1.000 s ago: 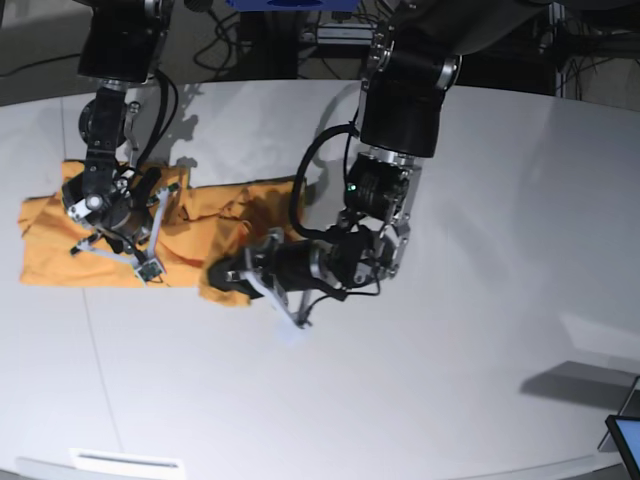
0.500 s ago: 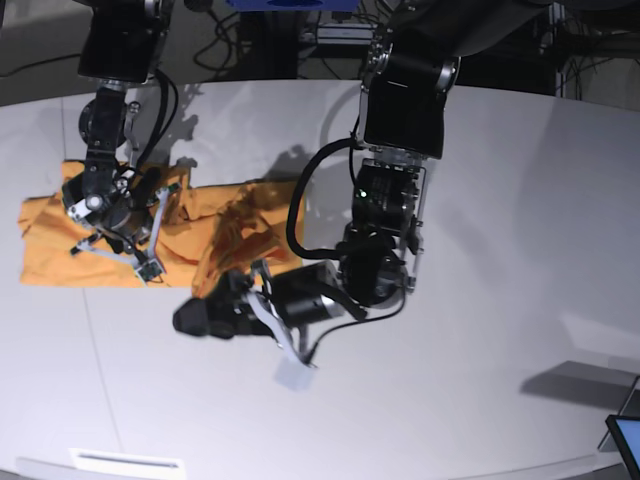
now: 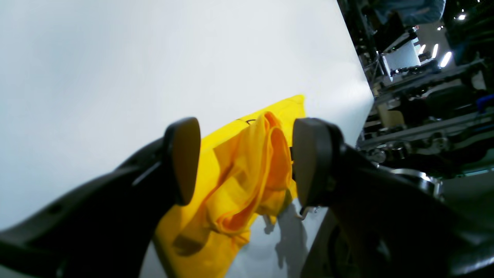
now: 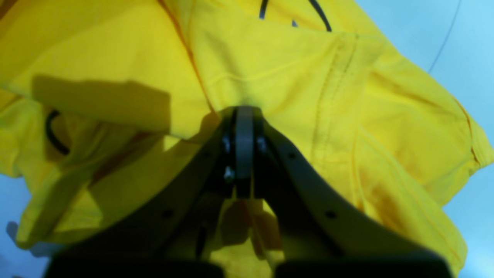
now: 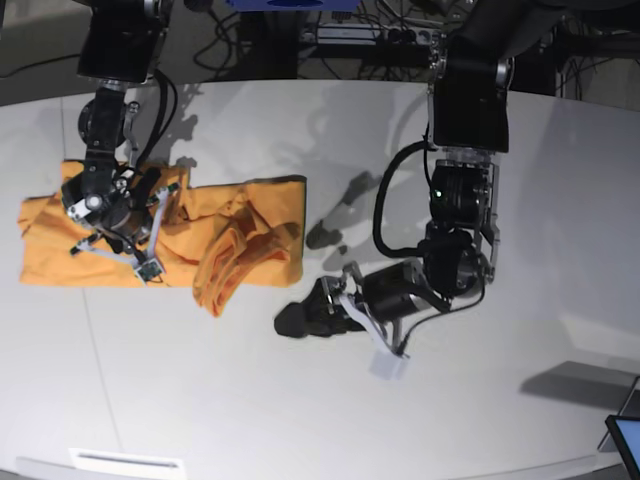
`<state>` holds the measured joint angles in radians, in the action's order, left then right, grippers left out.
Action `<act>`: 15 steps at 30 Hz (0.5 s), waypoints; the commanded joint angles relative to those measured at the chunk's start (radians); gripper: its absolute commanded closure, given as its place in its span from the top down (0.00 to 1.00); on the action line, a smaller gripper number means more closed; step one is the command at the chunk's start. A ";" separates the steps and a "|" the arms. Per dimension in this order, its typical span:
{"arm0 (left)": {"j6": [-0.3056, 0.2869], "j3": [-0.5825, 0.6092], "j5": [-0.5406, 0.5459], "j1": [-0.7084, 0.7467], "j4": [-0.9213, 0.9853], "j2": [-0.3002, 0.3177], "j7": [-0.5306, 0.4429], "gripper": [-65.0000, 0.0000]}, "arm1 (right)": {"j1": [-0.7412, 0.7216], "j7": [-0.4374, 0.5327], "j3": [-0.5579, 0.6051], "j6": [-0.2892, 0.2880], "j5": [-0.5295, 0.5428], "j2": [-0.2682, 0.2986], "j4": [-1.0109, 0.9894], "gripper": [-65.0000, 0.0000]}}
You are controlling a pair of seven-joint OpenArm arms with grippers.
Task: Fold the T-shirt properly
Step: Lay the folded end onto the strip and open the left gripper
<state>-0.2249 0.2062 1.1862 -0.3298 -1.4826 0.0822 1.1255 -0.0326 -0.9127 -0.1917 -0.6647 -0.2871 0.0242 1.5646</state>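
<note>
Base view: the T-shirt (image 5: pixel 160 235) lies on the left half of the tabletop (image 5: pixel 330 410), its long axis running left to right, with a bunched ridge at its right end. The right end effector (image 5: pixel 118 228) sits on the shirt's left part. The left end effector (image 5: pixel 305 315) hangs just right of and nearer than the bunched end, clear of the cloth.

Left wrist view: the left end effector (image 3: pixel 243 162) is spread and empty; the shirt's (image 3: pixel 239 181) crumpled end lies straight ahead between its pads.

Right wrist view: the right end effector (image 4: pixel 244 116) is pressed together, pinching a fold of the shirt (image 4: pixel 308 77).
</note>
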 commanded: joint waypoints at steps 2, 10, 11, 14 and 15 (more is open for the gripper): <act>-0.008 0.002 0.010 -0.018 -0.016 -0.006 -0.012 0.48 | 0.023 -0.065 0.004 -0.033 0.007 -0.010 -0.037 0.00; -0.006 -0.004 -0.220 -0.019 -0.016 -0.068 -0.012 0.00 | 0.032 -0.064 0.004 -0.033 0.007 -0.010 -0.031 0.00; -0.006 -0.004 -0.240 -0.019 -0.014 -0.077 -0.012 0.00 | 0.033 -0.064 0.004 -0.033 0.007 -0.010 -0.031 0.00; -0.006 0.000 -0.282 -0.019 -0.010 -0.103 -0.012 0.00 | 0.035 -0.064 0.004 -0.033 0.007 -0.010 -0.031 0.00; -0.006 0.000 -0.292 -0.019 -0.010 -0.120 -0.012 0.00 | 0.035 -0.064 0.004 -0.033 0.007 -0.010 -0.031 0.00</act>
<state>-0.2249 0.2054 0.8711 -0.3237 -1.4765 -0.0261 1.1336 -0.0269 -0.9024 -0.1917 -0.6617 -0.2874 0.0246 1.5650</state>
